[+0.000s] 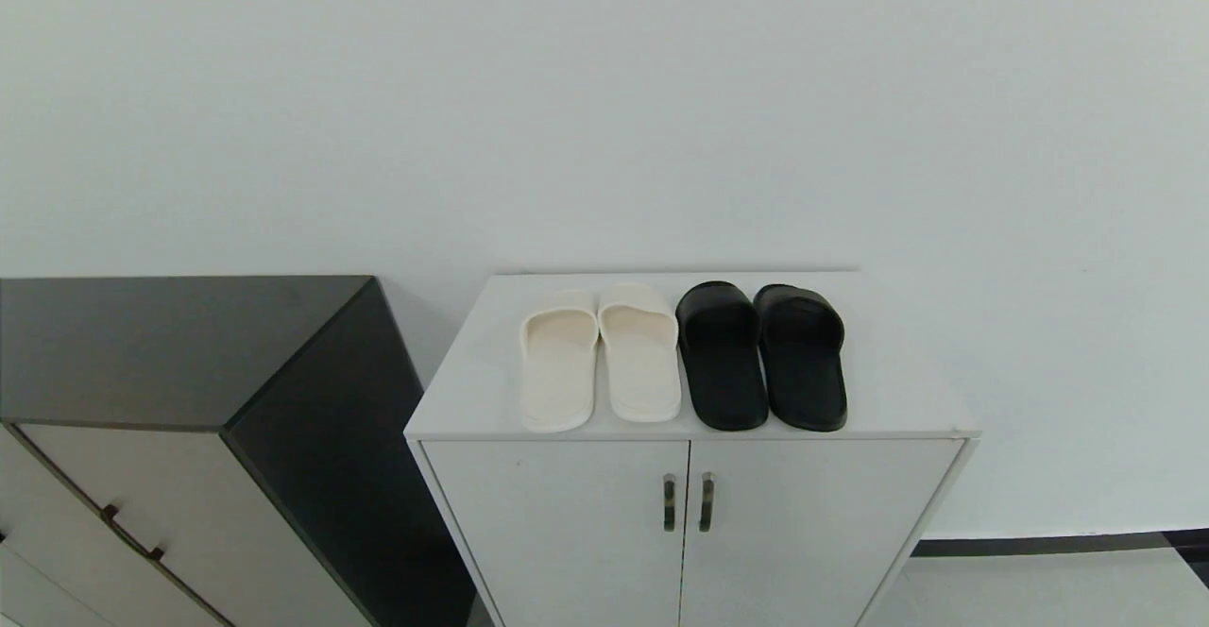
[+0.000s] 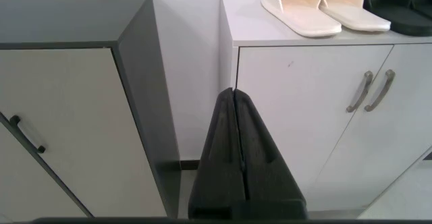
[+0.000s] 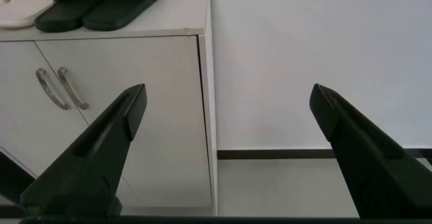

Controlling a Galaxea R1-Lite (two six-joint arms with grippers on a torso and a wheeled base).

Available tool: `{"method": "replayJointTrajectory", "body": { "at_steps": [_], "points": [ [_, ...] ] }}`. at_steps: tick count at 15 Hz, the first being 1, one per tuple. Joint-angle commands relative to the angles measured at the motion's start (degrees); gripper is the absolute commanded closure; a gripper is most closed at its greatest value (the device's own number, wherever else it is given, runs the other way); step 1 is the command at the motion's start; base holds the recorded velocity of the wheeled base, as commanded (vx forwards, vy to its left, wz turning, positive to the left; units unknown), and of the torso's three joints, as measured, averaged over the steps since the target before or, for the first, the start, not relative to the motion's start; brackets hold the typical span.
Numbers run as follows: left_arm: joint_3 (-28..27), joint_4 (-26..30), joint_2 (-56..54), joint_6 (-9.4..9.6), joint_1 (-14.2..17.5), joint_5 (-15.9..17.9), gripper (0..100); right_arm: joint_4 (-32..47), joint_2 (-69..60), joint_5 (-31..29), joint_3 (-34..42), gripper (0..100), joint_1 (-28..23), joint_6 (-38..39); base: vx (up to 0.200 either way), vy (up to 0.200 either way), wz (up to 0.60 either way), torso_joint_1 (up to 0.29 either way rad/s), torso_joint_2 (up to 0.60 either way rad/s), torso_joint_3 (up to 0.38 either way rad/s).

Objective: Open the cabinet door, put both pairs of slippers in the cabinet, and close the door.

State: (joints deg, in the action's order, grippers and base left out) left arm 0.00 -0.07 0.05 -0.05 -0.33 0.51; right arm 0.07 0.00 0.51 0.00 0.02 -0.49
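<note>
— Status?
— My left pincer (image 2: pixel 234 96) is closed and empty. My right pincer (image 3: pixel 228 96) gapes wide, also empty. Both face the white cabinet (image 1: pixel 472 391). Its doors (image 1: pixel 803 533) are shut, so the opening step is not begun.
— Slippers?
— White pair (image 1: pixel 600 363) and black pair (image 1: pixel 763 363) sit side by side on its top. Next: hook a door handle (image 1: pixel 706 501). Dark cabinet (image 1: pixel 312 438) to the left, plain wall (image 1: pixel 604 117) behind.

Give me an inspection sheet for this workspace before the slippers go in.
Surface: white cabinet top, carrying both pairs.
Job's things: cream slippers on the left, black slippers on the right, side by side; cabinet doors shut, handles together at the middle.
Clutter: nothing seen.
Tools: left tool shut, right tool open, both holding nothing.
Cables: nothing seen.
Surroundings: dark cabinet on the left, plain wall behind.
</note>
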Motion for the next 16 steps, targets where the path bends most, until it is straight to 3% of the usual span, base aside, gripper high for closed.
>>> {"method": "replayJointTrajectory", "body": {
  "at_steps": [1, 7, 9, 10, 11, 12, 13, 15, 16],
  "points": [
    [0.0, 0.0, 0.0, 0.14, 0.0, 0.1, 100, 0.0, 0.0, 0.0, 0.0, 0, 0.0, 0.0, 0.0, 0.0, 0.0, 0.0, 0.0, 0.0],
    [0.0, 0.1, 0.0, -0.13, 0.0, 0.1, 100, 0.1, 0.3, 0.0, 0.0, 0, 0.0, 0.0, 0.0, 0.0, 0.0, 0.0, 0.0, 0.0],
    [0.0, 0.1, 0.0, -0.13, 0.0, 0.1, 100, -0.2, 5.0, -1.7, -0.2, 0, -2.6, -2.1, 0.0, 0.0, 0.0, 0.0, 0.0, 0.0],
    [0.0, 0.1, 0.0, 0.31, 0.1, 0.2, 100, -2.5, 8.3, -2.6, -6.2, 0, -5.6, 0.0, 0.0, 0.0, 0.0, 0.0, 0.0, 0.0],
    [0.0, 0.1, 0.0, 0.93, 0.0, 0.1, 100, -0.4, 14.0, -1.5, -17.7, 0, -5.5, 5.3, 0.0, 0.0, 0.0, 0.0, 0.0, 0.0],
    [0.0, 0.1, 0.0, 0.93, 0.0, 0.1, 100, 6.3, 19.0, -0.5, -23.2, 0, -5.4, 3.7, 0.0, 0.0, 0.0, 0.0, 0.0, 0.0],
    [0.0, 0.1, 0.0, 0.93, 0.0, 0.2, 100, 10.5, 24.3, 4.1, -24.0, 0, -4.6, -2.5, 0.0, 0.0, 0.0, 0.0, 0.0, 0.0],
    [0.0, 0.1, 0.0, 0.93, 0.0, 0.1, 100, 8.3, 33.9, 9.6, -23.7, 0, -3.5, -2.0, 0.0, 0.0, 0.0, 0.0, 0.0, 0.0],
    [0.0, 0.1, 0.0, 1.02, 0.0, 0.1, 100, 4.1, 39.7, 9.6, -24.3, 0, -1.3, 0.6, 0.0, 0.0, 0.0, 0.0, 0.0, 0.0]
  ]
}}
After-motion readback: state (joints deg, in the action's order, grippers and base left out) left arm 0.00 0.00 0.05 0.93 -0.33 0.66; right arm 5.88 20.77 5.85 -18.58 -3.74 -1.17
